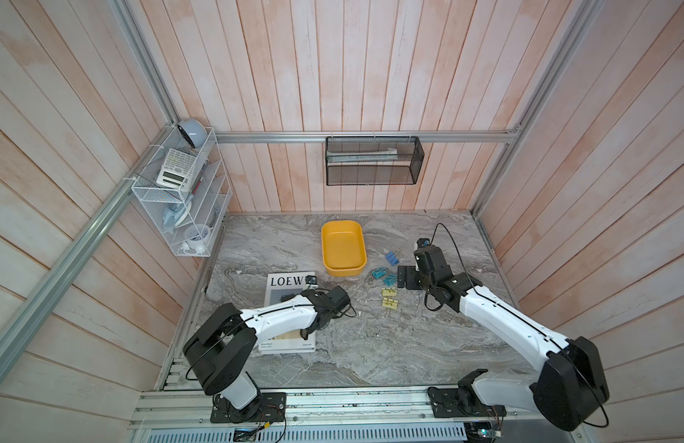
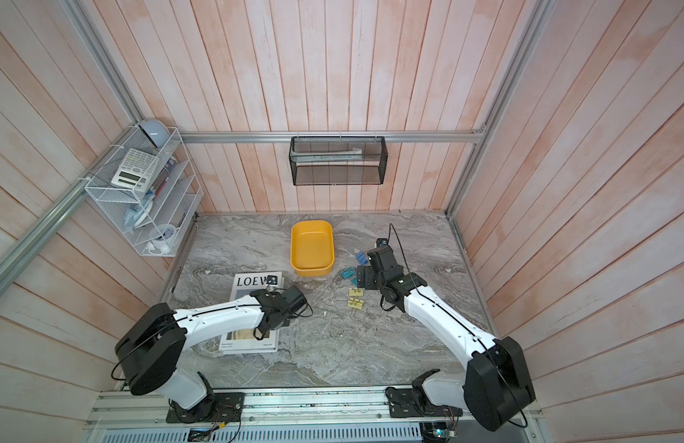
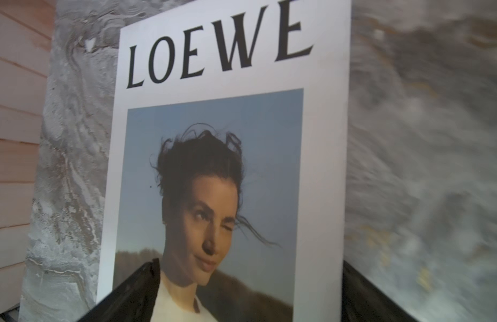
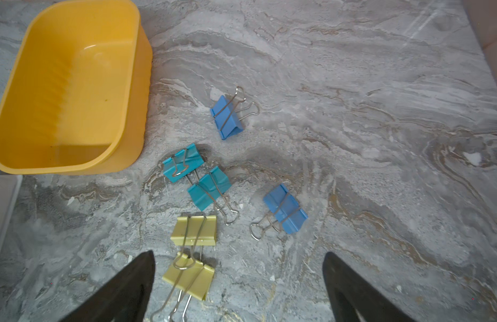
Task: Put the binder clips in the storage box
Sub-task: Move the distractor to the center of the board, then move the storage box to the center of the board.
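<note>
Claws stand apart, both holding nothing. The right claw (image 4: 238, 253) hangs over the worktop (image 4: 381, 111), with a yellow clip (image 4: 190, 280) just under it, toward one side. Beyond lie a second yellow clip (image 4: 193, 230), two teal clips (image 4: 183, 163) close together and two blue clips (image 4: 228, 118) well apart: six, all outside the box (image 4: 60, 168) beside them. The left claw (image 3: 246, 267) hovers over one magazine (image 3: 230, 92). One rack (image 1: 152, 191) and one basket (image 1: 373, 176) hang on the walls.

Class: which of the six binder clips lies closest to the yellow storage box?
The teal clip beside the storage box; the other teal clip lies just beyond it, and the blue clips and yellow clips farther off.
</note>
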### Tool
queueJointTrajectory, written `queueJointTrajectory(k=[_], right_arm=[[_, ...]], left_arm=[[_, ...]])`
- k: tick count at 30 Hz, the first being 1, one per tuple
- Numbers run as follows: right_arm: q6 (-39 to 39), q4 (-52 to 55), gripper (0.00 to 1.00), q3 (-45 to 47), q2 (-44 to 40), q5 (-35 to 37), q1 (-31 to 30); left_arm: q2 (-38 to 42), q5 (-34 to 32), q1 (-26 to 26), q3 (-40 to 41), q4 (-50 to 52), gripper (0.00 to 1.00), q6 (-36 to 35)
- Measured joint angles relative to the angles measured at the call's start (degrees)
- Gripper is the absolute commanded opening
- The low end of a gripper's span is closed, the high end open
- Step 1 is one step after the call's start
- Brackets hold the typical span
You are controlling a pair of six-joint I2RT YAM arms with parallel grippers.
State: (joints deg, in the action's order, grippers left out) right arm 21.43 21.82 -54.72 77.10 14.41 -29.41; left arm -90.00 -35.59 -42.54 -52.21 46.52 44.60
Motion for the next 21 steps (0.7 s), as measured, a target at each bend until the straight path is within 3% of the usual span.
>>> queueJointTrajectory(k=[3,5,14,21], right_arm=[[-0.02,-0.24,0.98,-4.39,6.10,-1.03,-0.57],[-0.07,-0.17,0.98,-8.11,10.27,-1.92,-0.79],[-2.25,3.76,0.98,-31.41,28.83,-5.57,-0.87],[-3.28,10.86,0.94,-52.13,44.22,-7.28,-0.87]], left_arm=[[2.27,0.22,9.16,0.50,-1.62,1.00,-4.11],[3.21,0.33,11.72,-0.07,-2.38,1.00,-6.84],[4.26,8.72,11.80,-15.37,-10.60,1.00,-17.05],[-11.17,17.31,12.92,-32.83,-19.91,0.99,-22.21]])
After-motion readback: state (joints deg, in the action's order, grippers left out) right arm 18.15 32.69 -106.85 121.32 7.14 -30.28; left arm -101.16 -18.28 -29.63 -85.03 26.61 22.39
